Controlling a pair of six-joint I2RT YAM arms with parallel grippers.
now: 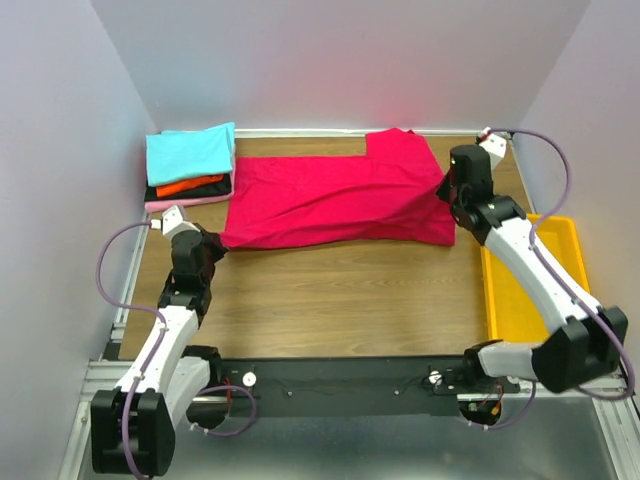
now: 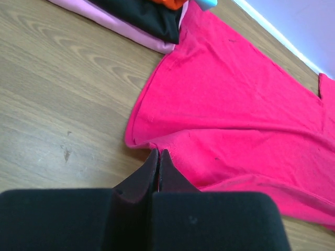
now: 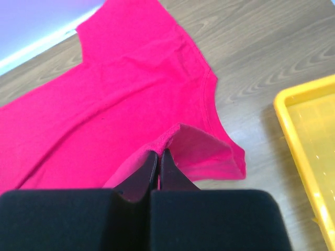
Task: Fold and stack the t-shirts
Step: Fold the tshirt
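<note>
We hold the red shirt [image 1: 340, 200], spread toward twelve o'clock, by its near edge so it can fold over: left gripper [image 2: 158, 155] clamped on the hem corner, right gripper [image 3: 158, 155] clamped near the collar; the stack [image 1: 190, 165] sits at ten o'clock

The wooden bench [image 1: 330, 300] is carrying a red shirt [image 1: 340, 200], which is lying spread across its far half, with its near-left corner and right edge lifting off the wood. A pink shirt [image 2: 112, 21] is lying folded in the far-left corner, right against the red one, while a yellow bin [image 1: 530, 290] is sitting along the right edge, near the red shirt.
</note>
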